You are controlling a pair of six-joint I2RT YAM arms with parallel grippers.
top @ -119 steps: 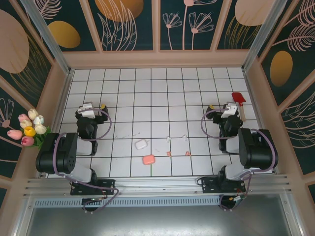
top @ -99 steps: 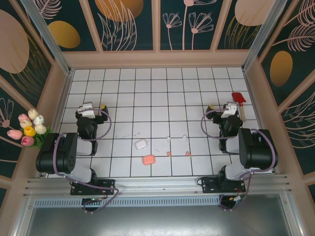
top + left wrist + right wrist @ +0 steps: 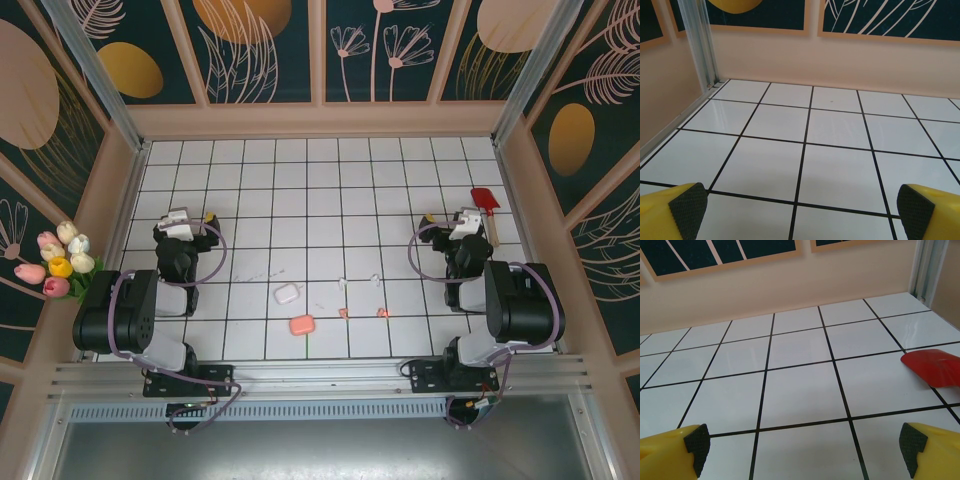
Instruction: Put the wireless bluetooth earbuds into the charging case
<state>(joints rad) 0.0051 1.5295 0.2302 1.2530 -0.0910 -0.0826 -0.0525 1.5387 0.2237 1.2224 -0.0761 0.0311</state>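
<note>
Earbuds (image 3: 375, 279): 2 white, 2 pink; 2 cases (image 3: 301, 325); left claw (image 3: 800, 206), right claw (image 3: 804, 444) wide.

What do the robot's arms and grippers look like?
The left arm and right arm are chunky black cylinders with pale grey joints and a thin purplish cable looping alongside. The left gripper and right gripper have bright yellow fingers faced with black dimpled pads.
</note>
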